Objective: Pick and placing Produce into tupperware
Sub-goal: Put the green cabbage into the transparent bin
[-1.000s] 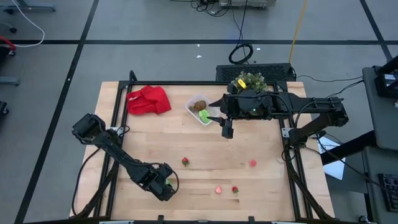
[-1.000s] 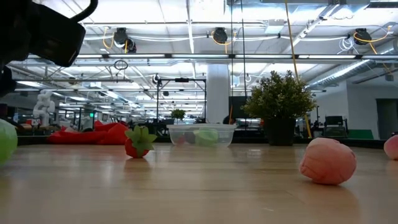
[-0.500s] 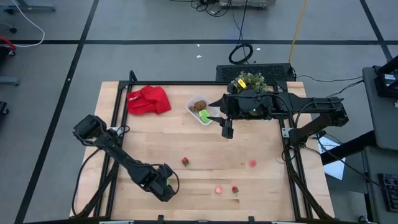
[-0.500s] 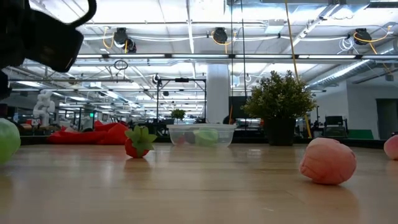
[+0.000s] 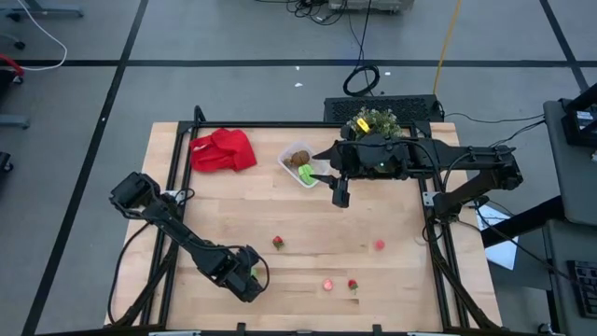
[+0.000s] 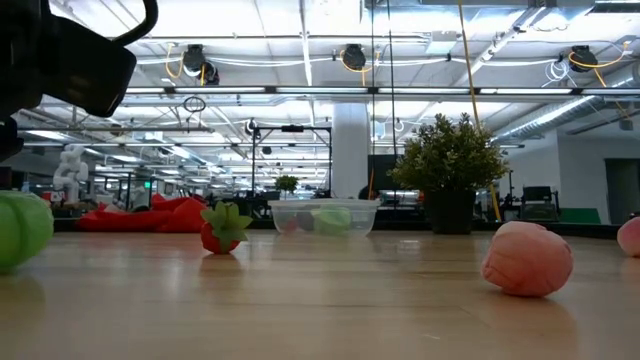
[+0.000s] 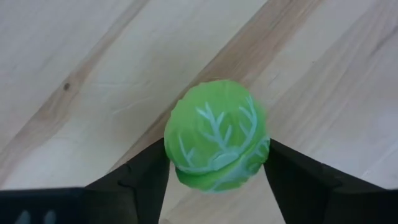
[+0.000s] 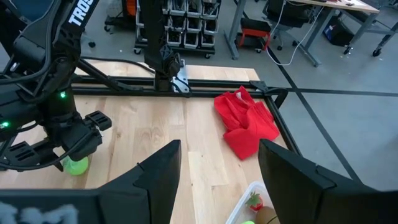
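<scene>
Cabbage, small and green with pale veins, sits between the fingers of my left gripper, both pads touching its sides, at about seven o'clock on the wooden table. My right gripper hangs with fingers apart and empty just beside the tupperware, which lies toward twelve o'clock and holds brown and green produce. Red and pink pieces lie loose near six o'clock. A red cloth lies at eleven o'clock.
</scene>
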